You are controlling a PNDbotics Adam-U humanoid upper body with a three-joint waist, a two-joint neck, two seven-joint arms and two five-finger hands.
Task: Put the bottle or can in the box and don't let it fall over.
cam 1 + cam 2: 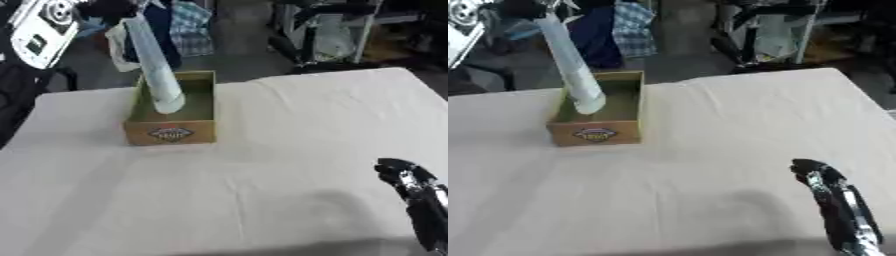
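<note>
In my left eye view, the pale bottle point(156, 70) hangs tilted, its lower end already inside the open cardboard box point(171, 131), which sits on the left half of the cloth-covered counter point(289, 150); the bottle's top runs up toward the upper left corner, where my left robot hand point(118, 10) shows only as a dark shape around it, so I cannot tell how its fingers lie. Whether the bottle's base already touches the box floor is hard to tell from this angle. My right robot hand point(411, 182) rests idle near the lower right corner, well apart from the box, fingers relaxed and holding nothing. In my right eye view the same lean is plain: the bottle's top slants away to the upper left while its base sits over the box's left side, near the left wall. My right robot hand shows here too at the lower right, a dark shape with silver joints. As I judge it, the step in hand is setting the bottle down, and doing it well means bringing the top over the base until it stands upright, lowering until the base rests flat, keeping clear of the left wall, and only then letting go.
</note>
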